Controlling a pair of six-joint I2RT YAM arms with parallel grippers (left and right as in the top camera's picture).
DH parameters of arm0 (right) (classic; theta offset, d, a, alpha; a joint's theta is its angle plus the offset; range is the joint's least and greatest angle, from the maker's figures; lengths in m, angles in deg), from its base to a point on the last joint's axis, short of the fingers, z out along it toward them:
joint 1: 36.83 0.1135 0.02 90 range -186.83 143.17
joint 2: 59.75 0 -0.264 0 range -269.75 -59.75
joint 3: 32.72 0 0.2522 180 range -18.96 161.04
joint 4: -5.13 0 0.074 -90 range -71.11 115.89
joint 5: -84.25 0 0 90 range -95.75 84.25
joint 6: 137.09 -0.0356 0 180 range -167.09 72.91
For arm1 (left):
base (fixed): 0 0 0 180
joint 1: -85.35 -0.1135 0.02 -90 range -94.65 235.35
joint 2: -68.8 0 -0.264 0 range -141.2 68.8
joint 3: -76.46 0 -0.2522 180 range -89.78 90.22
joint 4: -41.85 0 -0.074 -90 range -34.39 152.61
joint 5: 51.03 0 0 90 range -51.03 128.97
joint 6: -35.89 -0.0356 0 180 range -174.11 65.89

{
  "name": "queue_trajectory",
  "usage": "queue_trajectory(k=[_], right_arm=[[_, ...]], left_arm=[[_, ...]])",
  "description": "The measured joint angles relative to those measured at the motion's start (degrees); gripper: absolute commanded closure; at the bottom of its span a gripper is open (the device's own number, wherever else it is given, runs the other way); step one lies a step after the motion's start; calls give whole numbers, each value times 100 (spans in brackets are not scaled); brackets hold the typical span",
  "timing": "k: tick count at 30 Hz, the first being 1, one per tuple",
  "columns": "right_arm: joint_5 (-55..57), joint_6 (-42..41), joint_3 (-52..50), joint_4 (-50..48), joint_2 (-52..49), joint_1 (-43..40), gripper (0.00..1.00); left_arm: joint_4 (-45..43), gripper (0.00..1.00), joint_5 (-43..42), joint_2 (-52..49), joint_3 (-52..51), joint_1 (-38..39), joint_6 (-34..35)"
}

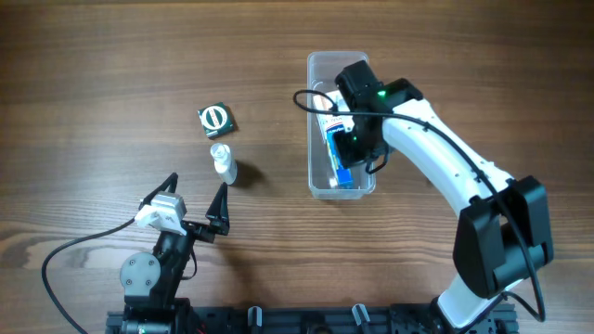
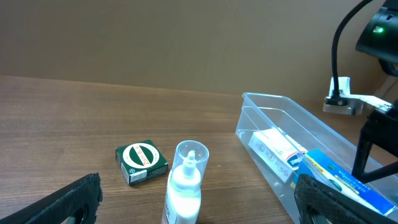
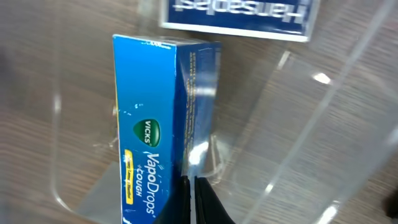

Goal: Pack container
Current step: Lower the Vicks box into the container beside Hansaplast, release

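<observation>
Wood grain runs across the desk (image 1: pixel 93 93), and the container (image 1: pixel 325 70) sits on it right of centre, its long side running away from the robot's base. Inside the clear tub, a blue Vicks VapoDrops box (image 3: pixel 155 124) lies toward the near end and a white carton (image 2: pixel 277 146) lies farther in, just beyond it.

The right arm reaches over the tub from the right, with the right hand (image 3: pixel 193 199) lowered inside the walls. In the right wrist view its fingertips are pressed almost together, only a thin sliver between them, right at the long edge of the blue box. Whether they nip that edge cannot be told.

The left hand (image 1: pixel 198 186) is low near the robot's base, well to the left of the tub, its fingers spread wide and holding nothing. Just beyond it a small white bottle (image 1: pixel 223 162) with a clear cap stands on the desk. A little farther on lies a flat green box (image 1: pixel 216 119) with a round white emblem on its top face, apart from the bottle
</observation>
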State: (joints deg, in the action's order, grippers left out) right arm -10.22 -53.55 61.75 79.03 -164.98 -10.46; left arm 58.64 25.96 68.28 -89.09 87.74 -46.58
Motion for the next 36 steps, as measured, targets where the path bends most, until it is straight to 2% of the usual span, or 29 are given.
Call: queue_trajectory(k=[12,17,19,22,24,26,30,33,34,36], right_arm=[[-157,-15,0,-245,0,210,95],[-190,-39,17,-352,0,210,86],[-192,-42,282,-87,-46,195,76],[-170,63,1224,350,-63,81,44],[-33,48,2009,632,-57,-142,31],[109,-26,2452,765,46,-553,27],[216,-520,2527,1071,304,-1714,16],[94,-1342,2516,1362,315,-2623,8],[33,-1604,2496,1410,317,-2844,0],[-72,-2214,2380,1478,326,-3217,0]], left_arm=[[0,0,0,0,0,0,0],[0,0,0,0,0,0,0],[0,0,0,0,0,0,0],[0,0,0,0,0,0,0],[0,0,0,-2,0,0,0],[0,0,0,-2,0,0,0],[0,0,0,-2,0,0,0],[0,0,0,-2,0,0,0],[0,0,0,-2,0,0,0],[0,0,0,-2,0,0,0]])
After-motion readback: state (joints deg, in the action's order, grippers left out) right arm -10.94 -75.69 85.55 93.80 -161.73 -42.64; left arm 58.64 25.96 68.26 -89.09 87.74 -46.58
